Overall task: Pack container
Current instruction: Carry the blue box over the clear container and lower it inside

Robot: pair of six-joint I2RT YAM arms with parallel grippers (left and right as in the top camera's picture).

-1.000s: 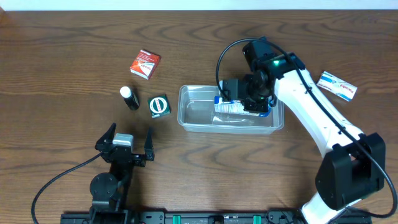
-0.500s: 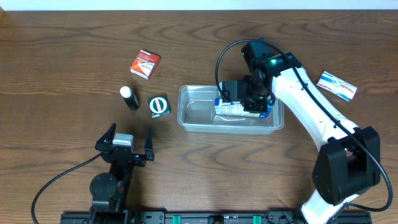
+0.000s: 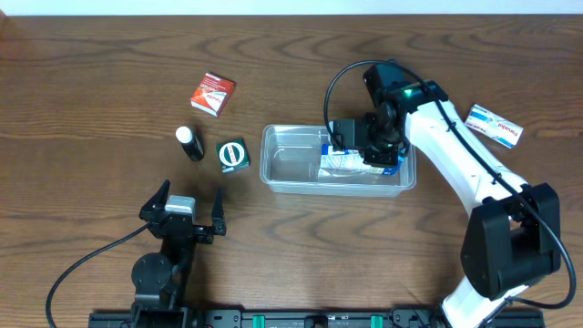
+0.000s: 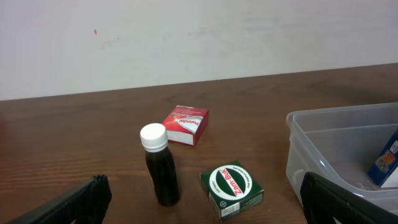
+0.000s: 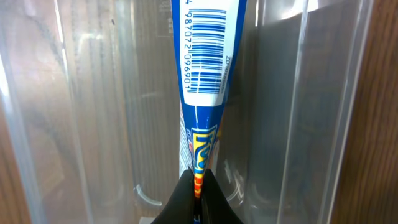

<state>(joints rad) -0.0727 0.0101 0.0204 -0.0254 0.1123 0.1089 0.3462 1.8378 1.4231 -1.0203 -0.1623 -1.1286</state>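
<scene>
The clear plastic container sits mid-table; its corner shows in the left wrist view. My right gripper is over its right half, shut on a blue and white tube that hangs down into the tub. In the right wrist view the fingers pinch the tube's flat end, with container walls around it. My left gripper is open and empty near the front edge. A dark bottle with white cap, a green Zam-Buk box and a red box lie left of the container.
A white and blue box lies at the right, outside the container. In the overhead view the red box, the bottle and the green box stand close together left of the tub. A black cable loops above the right wrist.
My right gripper has shifted slightly to the right with the tube, which now sits further right in the container. The left arm has not moved.
</scene>
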